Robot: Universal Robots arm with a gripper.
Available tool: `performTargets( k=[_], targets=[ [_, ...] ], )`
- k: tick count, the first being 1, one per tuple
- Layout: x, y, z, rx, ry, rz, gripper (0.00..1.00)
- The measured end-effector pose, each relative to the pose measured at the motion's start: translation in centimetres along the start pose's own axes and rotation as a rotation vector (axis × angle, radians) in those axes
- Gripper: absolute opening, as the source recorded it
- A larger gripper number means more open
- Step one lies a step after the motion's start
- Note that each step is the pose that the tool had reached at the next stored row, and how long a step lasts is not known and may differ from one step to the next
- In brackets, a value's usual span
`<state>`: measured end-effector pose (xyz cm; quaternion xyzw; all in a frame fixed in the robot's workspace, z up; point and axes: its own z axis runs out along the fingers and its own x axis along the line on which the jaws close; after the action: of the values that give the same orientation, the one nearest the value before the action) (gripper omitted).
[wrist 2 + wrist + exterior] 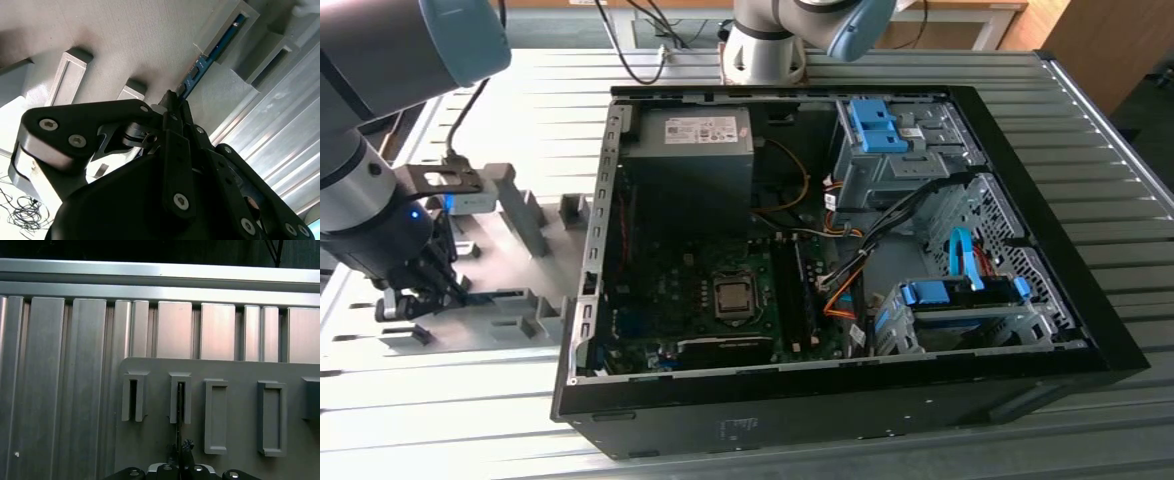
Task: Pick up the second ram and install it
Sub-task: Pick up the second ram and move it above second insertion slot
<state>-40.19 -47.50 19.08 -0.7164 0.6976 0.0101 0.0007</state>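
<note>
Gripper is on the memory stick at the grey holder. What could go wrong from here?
1. The gripper pinches the memory stick while its far end sits in a holder block's slot; a tilted lift could jam or bend it.
2. A narrow grip on a thin board: the stick may slip or pivot.
3. Loose cables lie beside the memory slots in the open computer case and might snag.
</note>
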Motion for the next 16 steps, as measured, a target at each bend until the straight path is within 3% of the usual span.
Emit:
performTargets(
  k=[10, 16],
  targets=[
    [-0.02, 0.01, -1.19, 0.0001, 0.0000, 0.001, 0.14],
    [-0.02, 0.02, -1.31, 0.0001, 0.0000, 0.001, 0.14]
  ],
)
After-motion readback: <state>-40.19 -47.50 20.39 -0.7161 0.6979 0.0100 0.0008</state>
